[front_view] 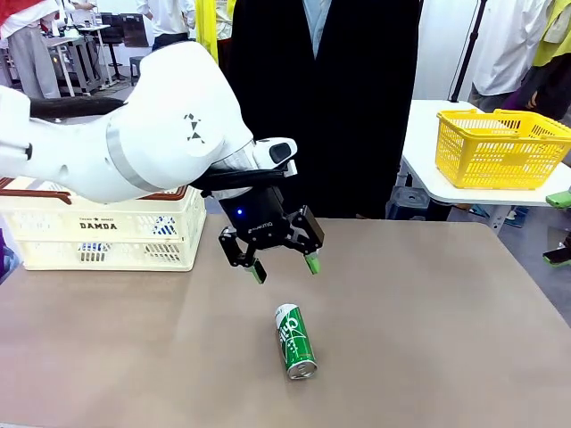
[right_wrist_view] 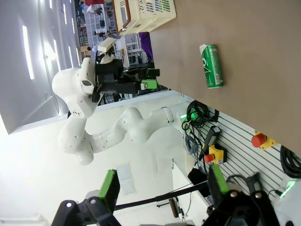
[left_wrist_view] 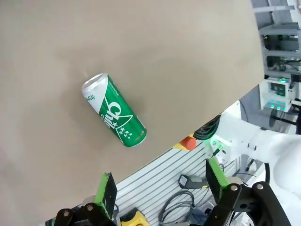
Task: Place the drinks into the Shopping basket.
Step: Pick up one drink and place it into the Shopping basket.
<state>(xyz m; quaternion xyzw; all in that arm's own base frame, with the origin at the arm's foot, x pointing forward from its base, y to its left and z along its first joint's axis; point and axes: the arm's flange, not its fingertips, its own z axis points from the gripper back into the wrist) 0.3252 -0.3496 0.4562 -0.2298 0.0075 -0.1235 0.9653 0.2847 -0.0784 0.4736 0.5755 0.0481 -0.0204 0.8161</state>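
1. The left gripper hung above the table, its 2 green-padded fingers spread wide with nothing between them.
2. The green can lay on its side on the table, below and slightly to the right of the left gripper and apart from it; 1 silver end faced the robot's side.
3. In the left wrist view, the green can lay on the brown surface ahead of the left gripper, clear of both fingers.
4. The Shopping basket stood on the table at the far left, partly hidden behind the left arm, well apart from the green can.
5. The right gripper was wide open and held nothing; its wrist view showed the green can far off on the table.
6. A person in dark clothing stood at the far side of the table.
7. A yellow basket sat on a white side table at the right.
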